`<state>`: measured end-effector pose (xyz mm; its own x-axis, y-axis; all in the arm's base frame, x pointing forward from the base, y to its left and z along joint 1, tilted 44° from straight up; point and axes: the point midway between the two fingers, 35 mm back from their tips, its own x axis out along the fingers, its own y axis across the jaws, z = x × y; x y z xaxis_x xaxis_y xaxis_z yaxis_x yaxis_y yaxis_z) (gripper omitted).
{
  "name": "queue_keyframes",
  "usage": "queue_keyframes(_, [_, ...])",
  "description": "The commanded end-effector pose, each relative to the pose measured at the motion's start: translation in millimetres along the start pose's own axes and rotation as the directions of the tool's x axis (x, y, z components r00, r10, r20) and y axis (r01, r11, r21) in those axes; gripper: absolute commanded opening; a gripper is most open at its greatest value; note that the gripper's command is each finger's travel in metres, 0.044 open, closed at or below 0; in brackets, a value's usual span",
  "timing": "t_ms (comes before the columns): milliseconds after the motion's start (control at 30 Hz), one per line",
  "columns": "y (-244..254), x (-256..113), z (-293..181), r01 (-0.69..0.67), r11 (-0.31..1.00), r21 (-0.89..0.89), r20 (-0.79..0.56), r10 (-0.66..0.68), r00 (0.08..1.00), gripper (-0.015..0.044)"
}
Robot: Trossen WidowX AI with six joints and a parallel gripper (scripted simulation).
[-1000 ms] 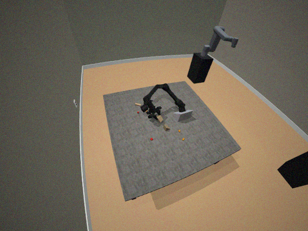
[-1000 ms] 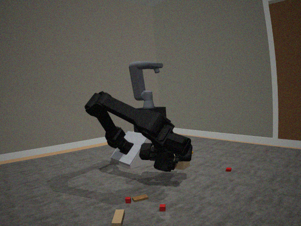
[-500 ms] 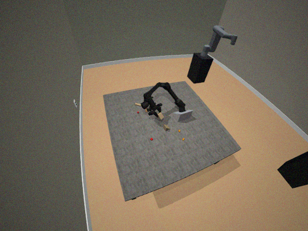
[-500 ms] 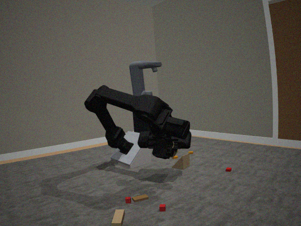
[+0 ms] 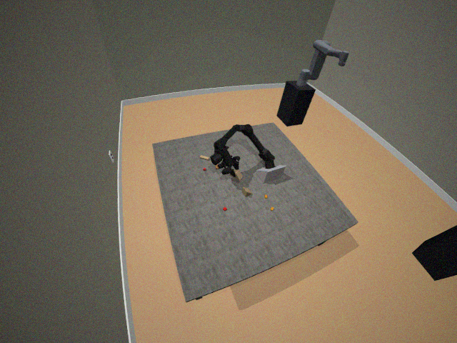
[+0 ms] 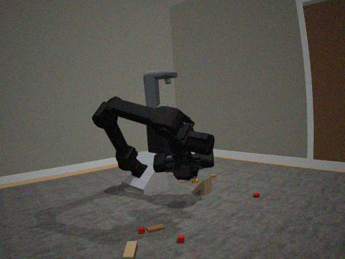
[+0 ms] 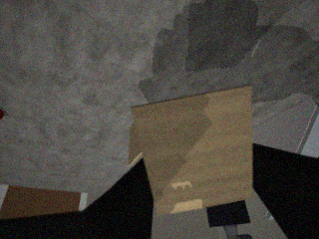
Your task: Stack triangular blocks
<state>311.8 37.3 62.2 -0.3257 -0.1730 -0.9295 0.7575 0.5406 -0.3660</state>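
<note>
My gripper [image 5: 235,171] [image 6: 186,176] [image 7: 191,154] is shut on one tan triangular block [image 5: 238,175] [image 7: 199,149], with a finger on either side of it. The held block is off the table; in the exterior view it is mostly hidden by the hand. The other triangular block [image 5: 246,191] [image 6: 206,186] rests on the table [image 5: 206,236] [image 6: 250,228], a little beyond the held one, apart from it. Its sloped face shows in the exterior view. In the wrist view I cannot make it out behind the held block.
A light wooden bar [image 5: 204,157] [image 6: 130,249], a brown bar [image 5: 216,167] [image 6: 154,227] and red cubes [image 5: 204,168] [image 6: 180,239] lie in front of the hand in the exterior view. Another red cube [image 5: 224,209] [image 6: 256,195] and two orange pieces [image 5: 265,196] [image 5: 272,209] lie past the resting block. A pale angled panel [image 5: 273,173] [image 6: 143,178] stands by my arm's base.
</note>
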Motion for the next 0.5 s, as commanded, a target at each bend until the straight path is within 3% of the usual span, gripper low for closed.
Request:
queue_keyframes(0, [0.2,2.2,-4.9,0.034,0.993,-0.111,0.07,-0.026,0.997,0.0])
queue_keyframes(467, [1.3,7.0,-12.2,0.239,0.862,-0.447,0.332,-0.088,0.939,0.0])
